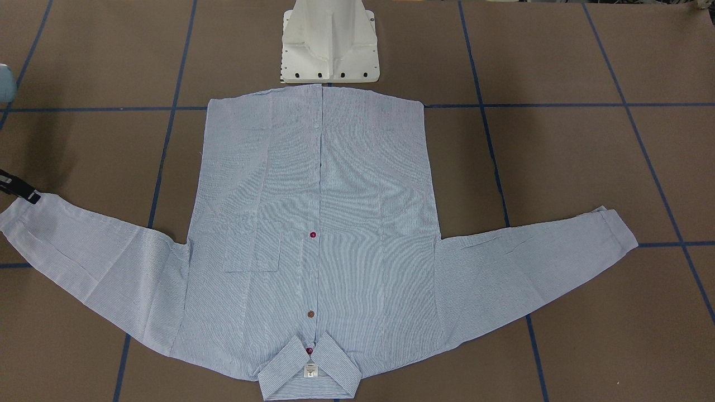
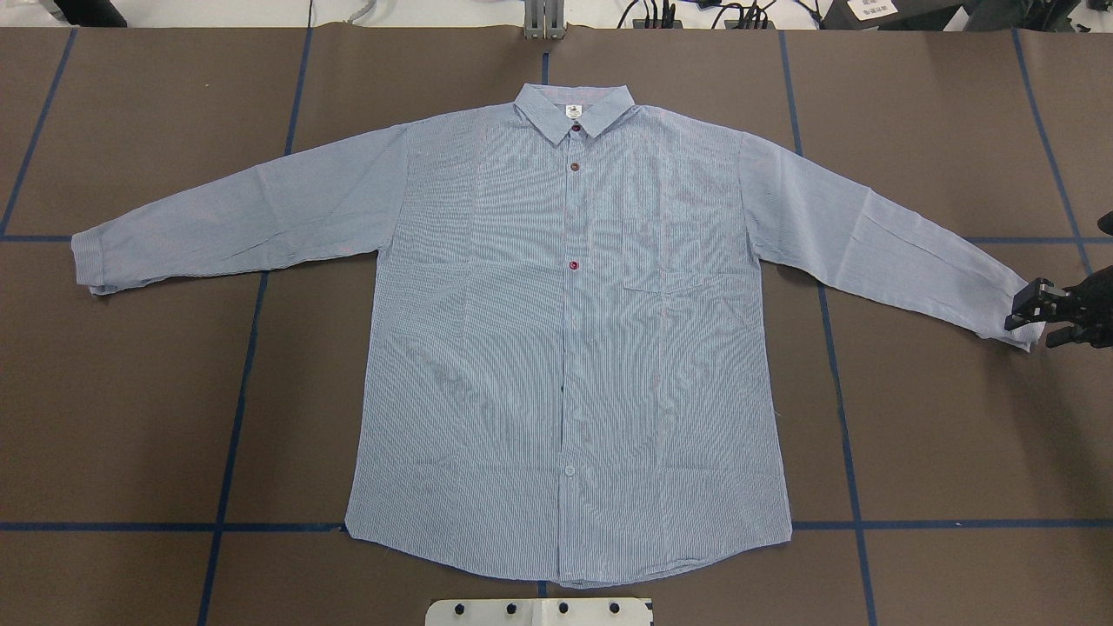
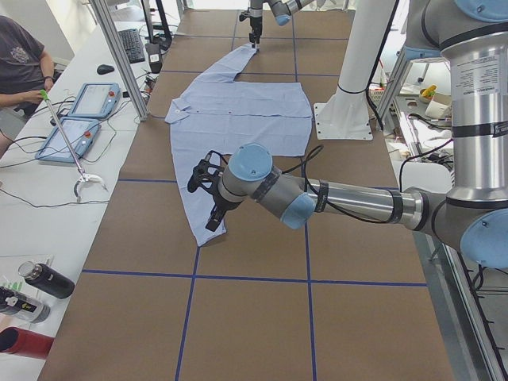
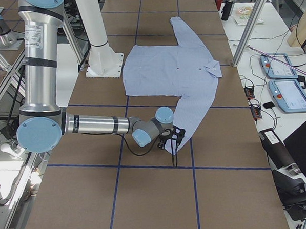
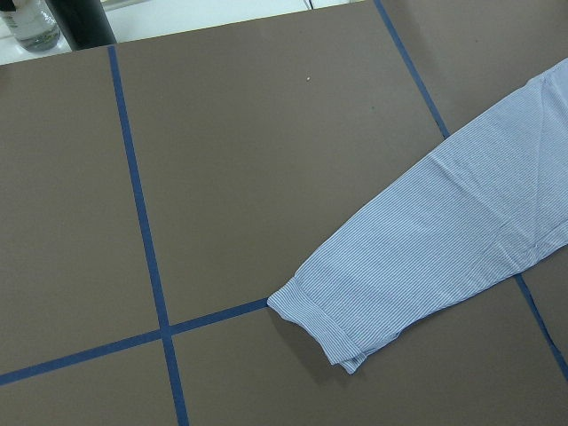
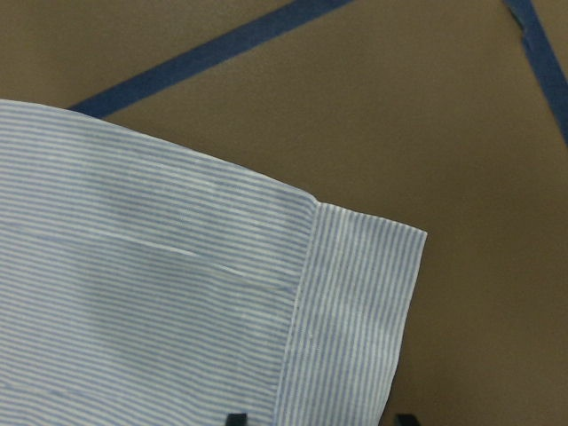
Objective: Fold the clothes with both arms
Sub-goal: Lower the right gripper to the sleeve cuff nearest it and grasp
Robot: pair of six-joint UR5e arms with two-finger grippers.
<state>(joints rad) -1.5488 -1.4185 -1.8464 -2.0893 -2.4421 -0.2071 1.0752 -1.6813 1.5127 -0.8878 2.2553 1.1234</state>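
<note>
the light blue and white fine-striped long-sleeved shirt [image 2: 565, 348] lies flat, sleeves spread, on the brown table [image 2: 174, 391], so the black right gripper [image 2: 1030, 309], fingers apart and empty, straddles one cuff [image 6: 355, 311] ready to pinch it; the left gripper [image 3: 205, 198] is parted too.

Shirt [image 2: 565, 348] lay spread flat on the table [image 2: 130, 417], a gripper at each sleeve end.
Its hem lay just before the base [image 2: 539, 611] and its collar [image 2: 574, 109] at the far side. One sleeve ran out to the robot's left, the other to its right. The right gripper [image 2: 1030, 309] stood at the right cuff [image 2: 1024, 329]. The left gripper [image 3: 208, 190] was near the left cuff [image 2: 87, 261], apart from it.
</note>
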